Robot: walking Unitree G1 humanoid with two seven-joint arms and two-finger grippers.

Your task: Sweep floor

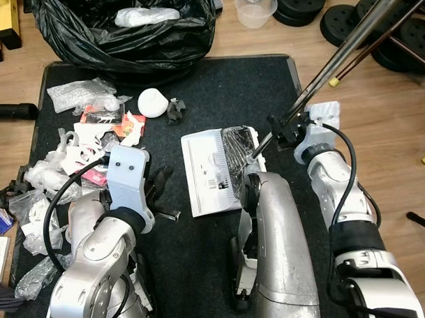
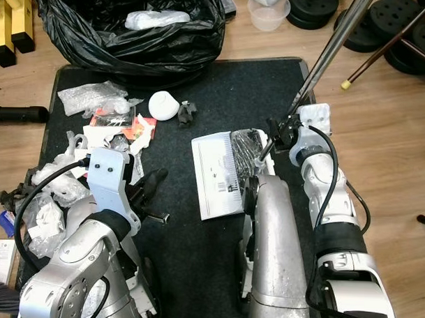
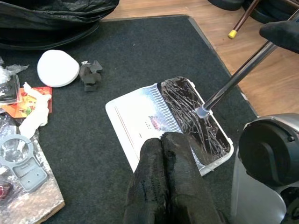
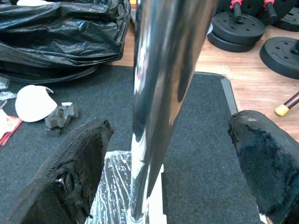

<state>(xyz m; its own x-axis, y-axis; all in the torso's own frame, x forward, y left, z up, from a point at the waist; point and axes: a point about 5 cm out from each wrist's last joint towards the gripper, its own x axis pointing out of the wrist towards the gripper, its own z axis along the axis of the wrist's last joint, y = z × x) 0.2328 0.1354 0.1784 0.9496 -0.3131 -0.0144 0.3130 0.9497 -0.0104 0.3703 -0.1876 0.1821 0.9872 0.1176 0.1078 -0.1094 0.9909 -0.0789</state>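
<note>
A shiny metal pole (image 1: pixel 342 48) slants down from the upper right to a flat white dustpan with a row of comb teeth, which lies plastic-wrapped on the dark mat (image 1: pixel 222 82). My right gripper (image 1: pixel 283 128) is at the pole's lower part. In the right wrist view its fingers (image 4: pixel 79 158) stand open on either side of the pole (image 4: pixel 159 93) with gaps on both sides. My left gripper (image 3: pixel 162 142) is shut with nothing in it, low over the mat just left of the dustpan. Litter lies at the left: a white round lid (image 1: pixel 153 102), a black crumpled scrap (image 1: pixel 176 110), a red wrapper (image 1: pixel 105 120) and clear plastic bags (image 1: pixel 78 95).
An open black rubbish bag (image 1: pixel 126 23) stands at the mat's far edge. Black weight plates (image 1: pixel 405 33), a yellow-tipped rod (image 1: pixel 334 81) and a clear tub (image 1: pixel 256 8) are on the wooden floor at the far right. My silver body part (image 1: pixel 283 238) rises before me.
</note>
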